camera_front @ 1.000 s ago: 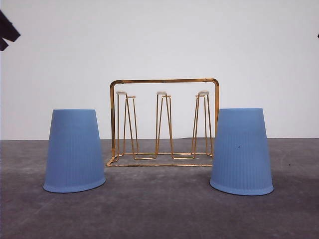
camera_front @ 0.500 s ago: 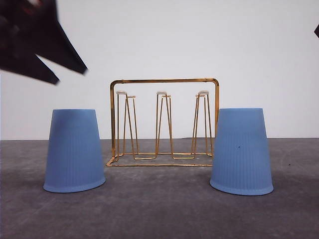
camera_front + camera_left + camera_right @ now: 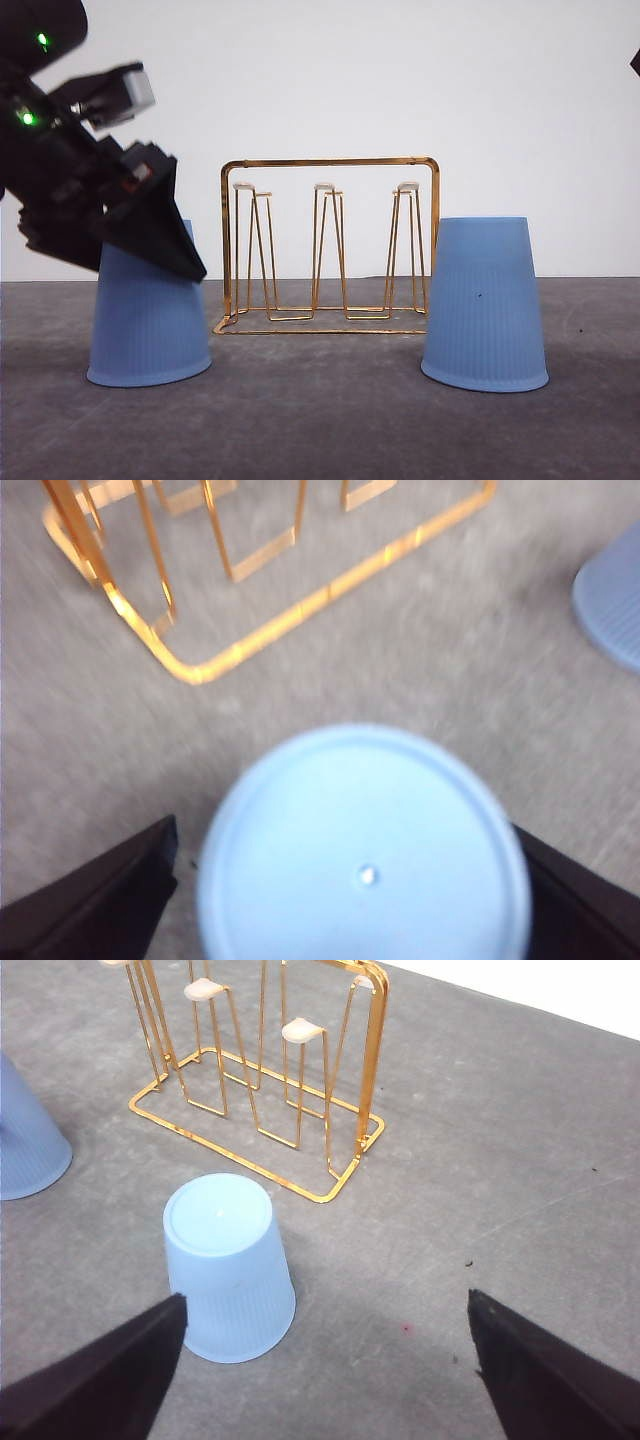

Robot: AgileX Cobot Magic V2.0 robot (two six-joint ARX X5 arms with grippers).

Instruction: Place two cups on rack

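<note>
Two ribbed, light-blue cups (image 3: 150, 310) (image 3: 485, 305), both upside-down

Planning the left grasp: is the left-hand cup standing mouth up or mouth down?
Mouth down. In the left wrist view the left cup shows its closed flat base on top; in the front view it widens toward the table.
</note>
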